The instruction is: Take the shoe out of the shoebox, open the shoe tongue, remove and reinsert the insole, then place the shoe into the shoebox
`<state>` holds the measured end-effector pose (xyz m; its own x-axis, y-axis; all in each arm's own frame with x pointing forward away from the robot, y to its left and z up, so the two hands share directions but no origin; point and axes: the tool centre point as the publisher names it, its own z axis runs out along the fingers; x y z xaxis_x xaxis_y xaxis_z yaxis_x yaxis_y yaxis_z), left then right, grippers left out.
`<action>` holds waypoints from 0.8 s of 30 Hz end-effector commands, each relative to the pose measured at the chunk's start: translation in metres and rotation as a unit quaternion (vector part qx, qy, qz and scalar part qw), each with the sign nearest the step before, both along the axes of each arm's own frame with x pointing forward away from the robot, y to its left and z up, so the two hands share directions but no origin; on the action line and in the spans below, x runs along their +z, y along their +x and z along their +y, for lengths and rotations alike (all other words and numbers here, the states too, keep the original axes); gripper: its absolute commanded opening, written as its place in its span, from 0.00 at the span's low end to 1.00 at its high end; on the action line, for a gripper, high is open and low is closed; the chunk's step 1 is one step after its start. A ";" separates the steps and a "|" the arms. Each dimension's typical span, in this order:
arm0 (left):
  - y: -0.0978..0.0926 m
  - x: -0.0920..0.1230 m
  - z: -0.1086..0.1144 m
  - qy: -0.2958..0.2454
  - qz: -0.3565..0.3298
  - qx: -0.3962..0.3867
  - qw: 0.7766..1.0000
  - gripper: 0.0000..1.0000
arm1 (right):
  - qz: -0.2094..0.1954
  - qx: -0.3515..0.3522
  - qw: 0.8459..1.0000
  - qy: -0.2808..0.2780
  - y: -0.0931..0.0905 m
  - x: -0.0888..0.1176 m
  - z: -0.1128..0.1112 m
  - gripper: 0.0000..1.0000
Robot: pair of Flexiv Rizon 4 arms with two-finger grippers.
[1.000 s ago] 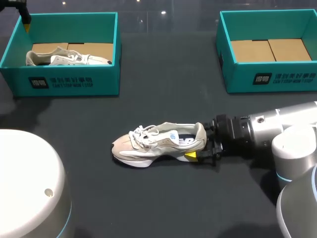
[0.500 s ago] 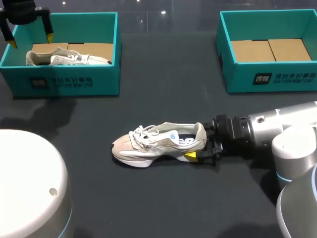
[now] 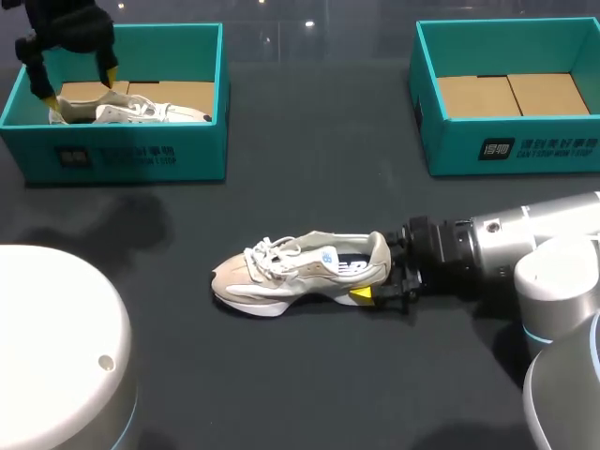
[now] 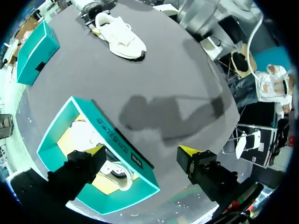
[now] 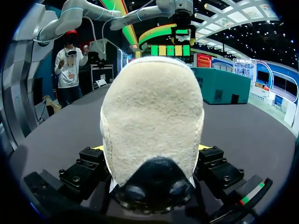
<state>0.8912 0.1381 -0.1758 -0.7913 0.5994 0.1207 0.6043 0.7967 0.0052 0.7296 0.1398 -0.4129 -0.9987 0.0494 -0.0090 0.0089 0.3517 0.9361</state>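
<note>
A beige sneaker (image 3: 300, 272) lies on its sole mid-table, toe to the left. My right gripper (image 3: 373, 277) is shut on its heel; in the right wrist view the heel (image 5: 152, 93) fills the space between both fingers. A second sneaker (image 3: 122, 111) lies in the left teal shoebox (image 3: 131, 155). My left gripper (image 3: 82, 89) hangs open above that box's left end, holding nothing. In the left wrist view that gripper (image 4: 141, 151) straddles the box wall (image 4: 117, 140), above the sneaker (image 4: 117, 170) inside.
A second teal shoebox (image 3: 511, 145) at the back right holds only cardboard liners. Bare dark tabletop lies between the two boxes and in front of the sneaker. White robot bases fill the two near corners.
My left gripper has come in from the far left corner, moving right over the left shoebox. The right arm and the sneaker it holds have not moved.
</note>
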 end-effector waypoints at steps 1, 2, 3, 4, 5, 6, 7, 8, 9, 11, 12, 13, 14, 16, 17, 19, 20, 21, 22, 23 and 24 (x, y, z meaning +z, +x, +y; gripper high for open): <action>-0.039 -0.005 -0.035 0.032 0.008 0.411 0.911 1.00 | 0.000 -0.001 1.000 -0.002 -0.002 0.001 0.000 0.00; -0.039 -0.005 -0.035 0.032 0.008 0.411 0.911 1.00 | 0.000 -0.001 1.000 -0.002 -0.002 0.001 0.000 0.00; -0.039 -0.005 -0.035 0.032 0.008 0.411 0.911 1.00 | 0.000 -0.001 1.000 -0.002 -0.002 0.001 0.000 0.00; -0.039 -0.005 -0.035 0.032 0.008 0.411 0.911 1.00 | 0.000 -0.001 1.000 -0.002 -0.002 0.001 0.000 0.00; -0.039 -0.005 -0.035 0.032 0.008 0.411 0.911 1.00 | 0.000 -0.001 1.000 -0.002 -0.002 0.001 0.000 0.00; -0.039 -0.005 -0.035 0.032 0.008 0.411 0.911 1.00 | 0.000 -0.001 1.000 -0.002 -0.002 0.001 0.000 0.00; -0.039 -0.005 -0.035 0.032 0.008 0.411 0.911 1.00 | 0.000 -0.001 1.000 -0.002 -0.002 0.001 0.000 0.00; -0.039 -0.005 -0.035 0.032 0.008 0.411 0.911 1.00 | 0.000 -0.001 1.000 -0.002 -0.002 0.001 0.000 0.00; -0.039 -0.005 -0.035 0.032 0.008 0.411 0.911 1.00 | 0.000 -0.001 1.000 -0.002 -0.002 0.001 0.000 0.00; -0.039 -0.005 -0.035 0.032 0.008 0.411 0.911 1.00 | 0.000 -0.001 1.000 -0.002 -0.002 0.001 0.000 0.00; -0.037 -0.005 -0.039 0.044 0.007 0.432 0.901 1.00 | 0.000 -0.001 1.000 -0.002 -0.002 0.001 0.000 0.00; -0.042 -0.004 -0.045 0.040 0.004 0.452 0.891 1.00 | 0.000 -0.001 1.000 -0.002 -0.002 0.001 0.000 0.00; -0.048 -0.005 -0.053 0.041 0.011 0.472 0.880 1.00 | 0.000 -0.001 1.000 -0.002 -0.002 0.001 0.000 0.00; -0.064 -0.011 -0.075 0.053 -0.023 0.538 0.841 1.00 | 0.000 -0.001 1.000 -0.002 -0.002 0.001 0.000 0.00; -0.071 -0.013 -0.086 0.057 -0.016 0.562 0.825 1.00 | 0.000 -0.001 1.000 -0.002 -0.002 0.001 0.000 0.00; -0.083 -0.018 -0.109 0.064 -0.021 0.624 0.779 1.00 | 0.000 -0.001 1.000 -0.002 -0.002 0.001 0.000 0.00; -0.088 -0.020 -0.120 0.070 -0.016 0.658 0.750 1.00 | 0.000 -0.001 1.000 -0.002 -0.002 0.001 0.000 0.00; -0.092 -0.022 -0.130 0.077 -0.004 0.678 0.731 1.00 | 0.000 -0.001 1.000 -0.002 -0.002 0.001 0.000 0.00; -0.095 -0.024 -0.139 0.092 0.018 0.699 0.709 1.00 | 0.000 -0.001 1.000 -0.002 -0.002 0.001 0.000 0.00; -0.098 -0.026 -0.148 0.093 0.017 0.738 0.668 1.00 | 0.000 -0.001 1.000 -0.002 -0.002 0.001 0.000 0.00; -0.100 -0.026 -0.155 0.093 0.012 0.754 0.650 1.00 | 0.000 -0.001 1.000 -0.002 -0.002 0.001 0.000 0.00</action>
